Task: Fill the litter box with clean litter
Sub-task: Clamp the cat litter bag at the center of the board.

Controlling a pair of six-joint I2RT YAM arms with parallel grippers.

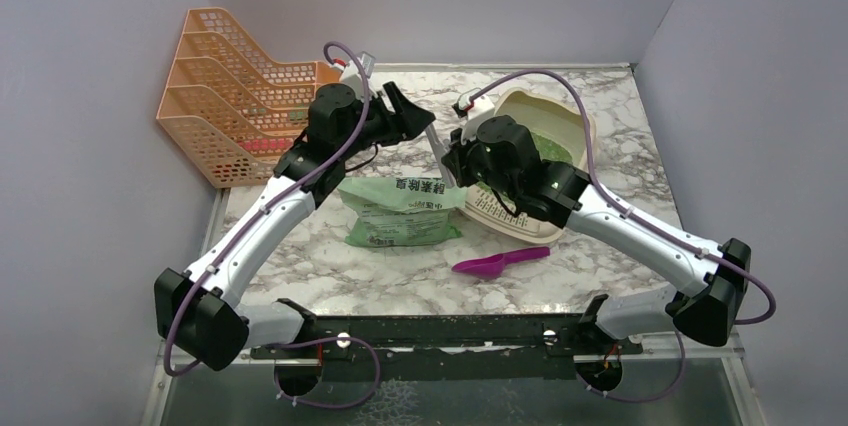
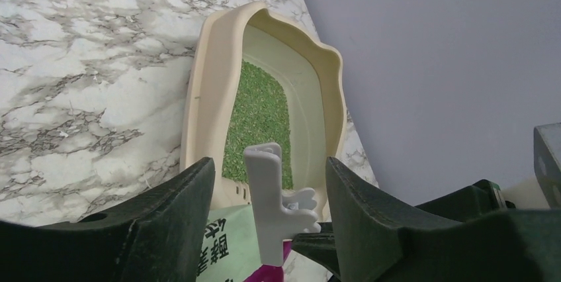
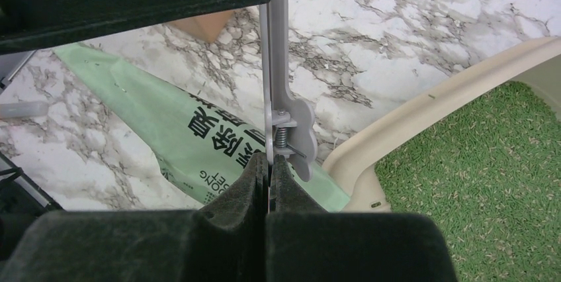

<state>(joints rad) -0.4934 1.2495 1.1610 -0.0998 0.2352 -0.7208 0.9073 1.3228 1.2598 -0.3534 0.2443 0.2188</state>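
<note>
A grey plastic clip (image 3: 284, 116) is being pinched by the right end effector (image 3: 270, 176). The left end effector (image 2: 268, 163) is being held apart astride it, likely for handover.

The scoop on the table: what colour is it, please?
Magenta; the scoop shows best in the top external view.

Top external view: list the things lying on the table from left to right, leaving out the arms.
rack → bag → litter box. The scoop is left out: it lies nearer the arms' bases and overlaps the box from side to side.
</note>
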